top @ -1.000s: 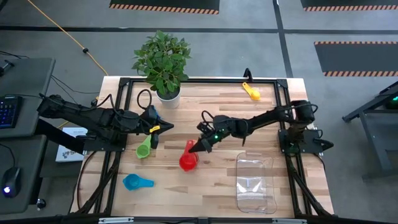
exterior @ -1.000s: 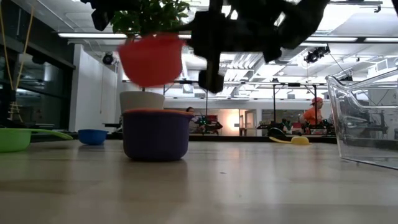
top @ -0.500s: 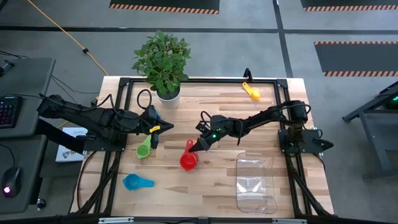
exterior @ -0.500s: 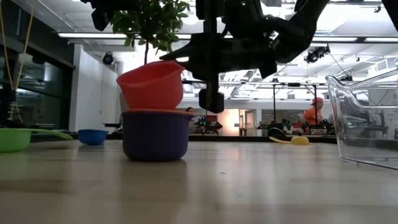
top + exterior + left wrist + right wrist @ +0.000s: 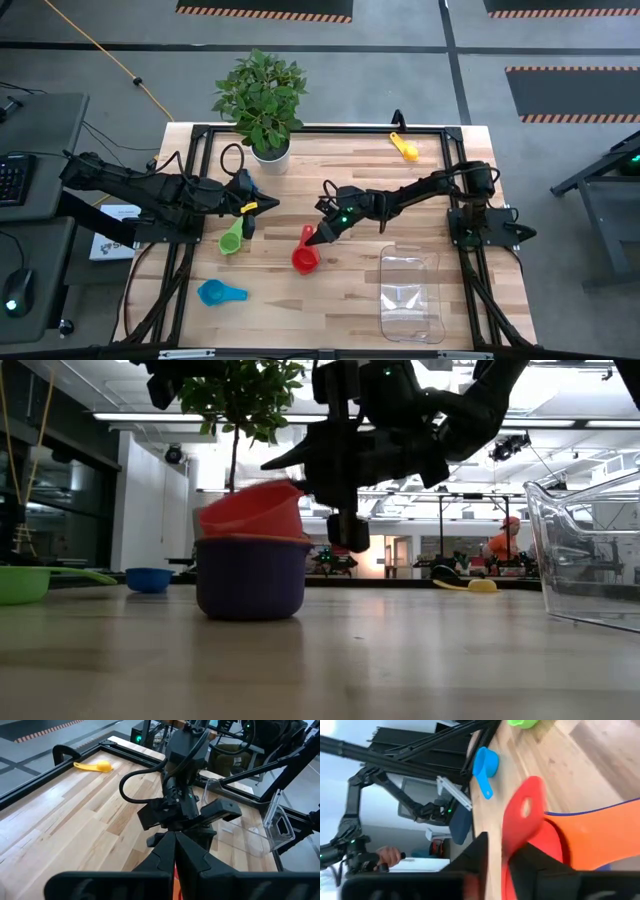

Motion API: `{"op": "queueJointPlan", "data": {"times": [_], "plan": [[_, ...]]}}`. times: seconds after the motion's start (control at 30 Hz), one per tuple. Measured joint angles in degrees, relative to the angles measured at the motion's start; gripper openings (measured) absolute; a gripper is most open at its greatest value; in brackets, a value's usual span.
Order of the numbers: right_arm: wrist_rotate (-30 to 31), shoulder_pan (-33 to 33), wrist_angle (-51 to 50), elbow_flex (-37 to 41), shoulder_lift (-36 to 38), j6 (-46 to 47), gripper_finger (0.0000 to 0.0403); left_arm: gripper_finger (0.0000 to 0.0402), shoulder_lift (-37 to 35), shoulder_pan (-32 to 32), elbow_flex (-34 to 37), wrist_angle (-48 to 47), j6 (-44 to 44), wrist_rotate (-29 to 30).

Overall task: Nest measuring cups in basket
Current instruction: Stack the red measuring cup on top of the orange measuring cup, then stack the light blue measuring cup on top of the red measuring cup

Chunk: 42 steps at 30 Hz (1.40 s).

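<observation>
The red measuring cup sits tilted inside the dark blue cup, with an orange rim showing between them; from above the blue cup is hidden under it. My right gripper is just beyond the stack, opening on the red cup. My left gripper hangs shut beside the green cup, touching nothing. The light blue cup lies near the near-left corner and the yellow cup by the far edge. The clear basket stands at near right. My right gripper is opening around the red cup's flat handle, slanting down from the table's far right and lying along the handle. The bowl rests tilted inside the dark blue cup, its handle side raised.
A white pot with a green plant stands at the far edge left of centre. Black frame rails border the table. The basket wall rises at the right of the low view. A person is far off in the room.
My right gripper has come down toward the dark blue cup, carrying the red cup. The red cup hung clear above the blue cup a second ago; now it sits tilted inside it. The left arm has stayed still.
</observation>
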<state>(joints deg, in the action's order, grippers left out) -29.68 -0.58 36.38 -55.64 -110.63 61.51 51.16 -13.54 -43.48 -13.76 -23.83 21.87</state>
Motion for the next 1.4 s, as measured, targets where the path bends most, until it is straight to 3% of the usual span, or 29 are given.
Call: {"op": "queueJointPlan", "data": {"times": [0.3, 0.7, 1.03, 1.4], "plan": [[-3.8, -4.2, -5.6, -0.1, 1.4, -0.7, 0.0189, 0.0, 0.0, 0.0, 0.0, -0.2, 0.0, 0.0], [-1.2, -6.5, -31.0, -0.1, 13.1, -13.7, 0.0204, 0.0, 0.0, 0.0, 0.0, -0.7, 0.4, -0.1], [11.1, -3.7, -52.5, -0.1, 26.3, -22.8, 0.0204, 0.0, 0.0, 0.0, 0.0, -0.4, -0.7, -1.3], [29.8, 4.0, -75.3, -0.1, 39.3, -20.0, 0.0204, 0.0, 0.0, 0.0, 0.0, -0.6, -0.1, -2.8]]}}
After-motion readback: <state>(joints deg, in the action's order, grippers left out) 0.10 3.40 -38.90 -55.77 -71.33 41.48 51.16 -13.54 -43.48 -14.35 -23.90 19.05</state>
